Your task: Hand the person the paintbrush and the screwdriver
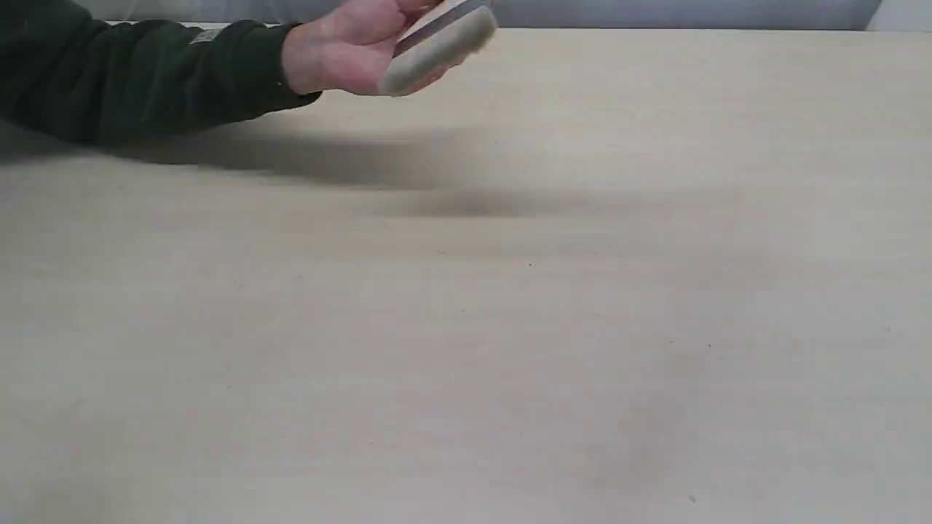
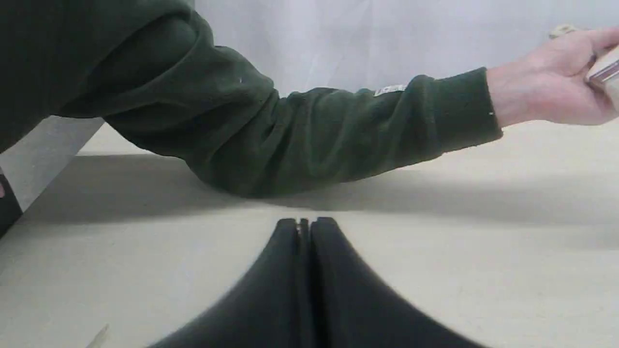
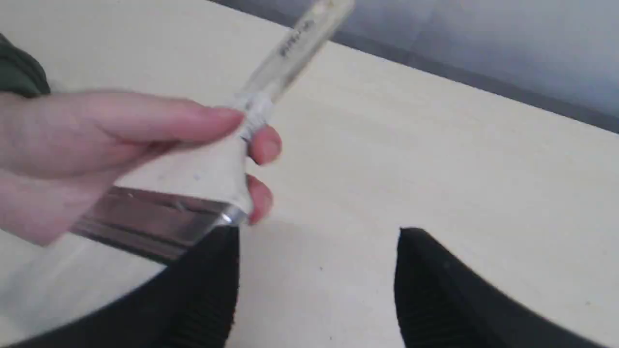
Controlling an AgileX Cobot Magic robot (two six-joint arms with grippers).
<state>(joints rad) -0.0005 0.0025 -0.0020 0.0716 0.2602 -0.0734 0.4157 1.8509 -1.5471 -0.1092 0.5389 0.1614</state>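
The person's hand [image 1: 342, 54] holds the paintbrush [image 1: 437, 47] above the far left of the table [image 1: 510, 327]. The right gripper [image 3: 319, 234] is half open and holds nothing, near the paintbrush. The left gripper [image 2: 303, 227] is squeezed together with nothing in it.

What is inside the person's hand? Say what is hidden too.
The hand holds the paintbrush: bristles, silver ferrule and pale handle show. Its fingers cover part of the handle's wide base.
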